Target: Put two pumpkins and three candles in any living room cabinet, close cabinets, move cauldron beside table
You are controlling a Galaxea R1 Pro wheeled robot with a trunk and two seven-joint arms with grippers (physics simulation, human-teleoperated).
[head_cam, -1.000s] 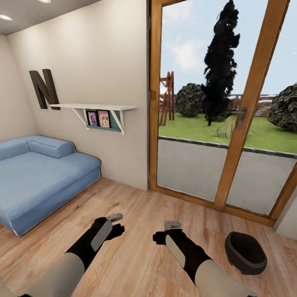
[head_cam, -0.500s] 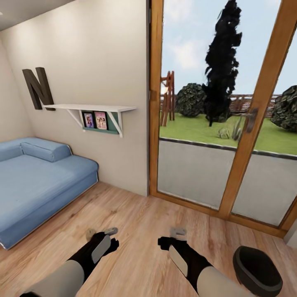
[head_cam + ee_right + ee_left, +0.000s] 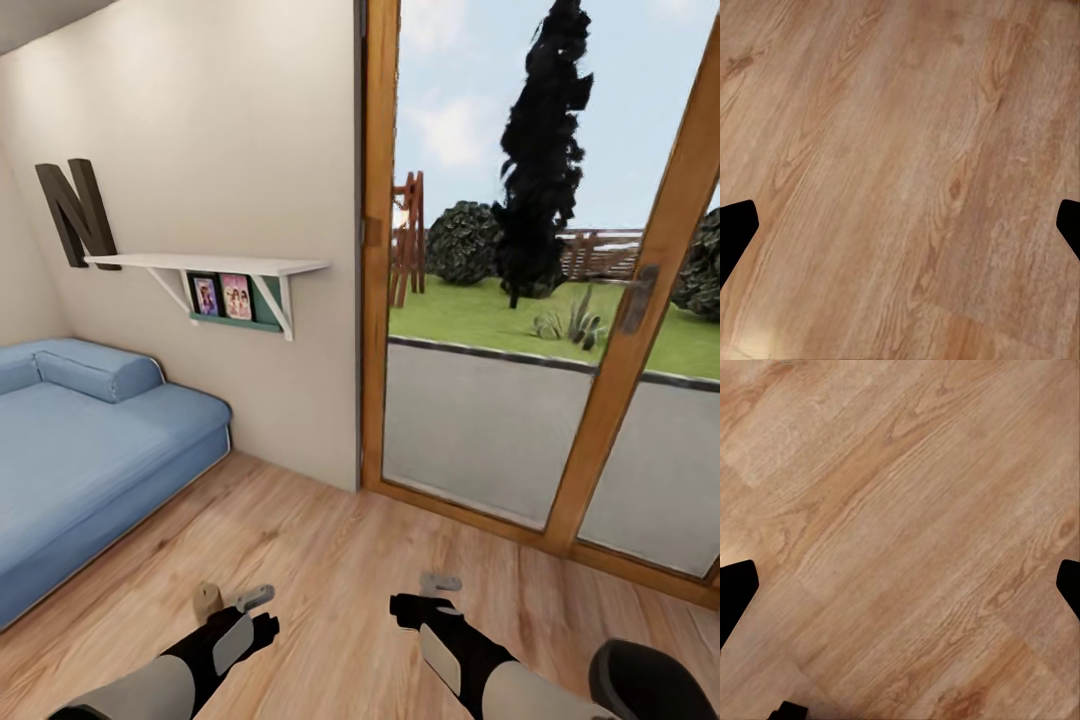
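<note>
Of the task's things, you have the cauldron [image 3: 648, 682] before you, sitting on the wooden floor [image 3: 330, 560] at the bottom right corner of the head view, just beside your right forearm and not far from the glass door [image 3: 540, 300]. From what shows here, no pumpkin, candle, cabinet or coffee table can be judged, so I cannot tell how much of the stowing is done; the cauldron itself looks not yet placed, since nothing near it is a table (the blue sofa [image 3: 90, 450] against the wall does not count).

The cauldron reads as a round black pot with a wide dark mouth, cut off by the picture's edge, so its belly and base are hidden.

Your left gripper [image 3: 232, 601] hangs low over the floor with its fingers spread wide and nothing between them; the left wrist view has bare planks between the two dark fingertips [image 3: 735, 589]. Your right gripper [image 3: 440, 582] is likewise wide apart and empty, with bare floor under it.
</note>
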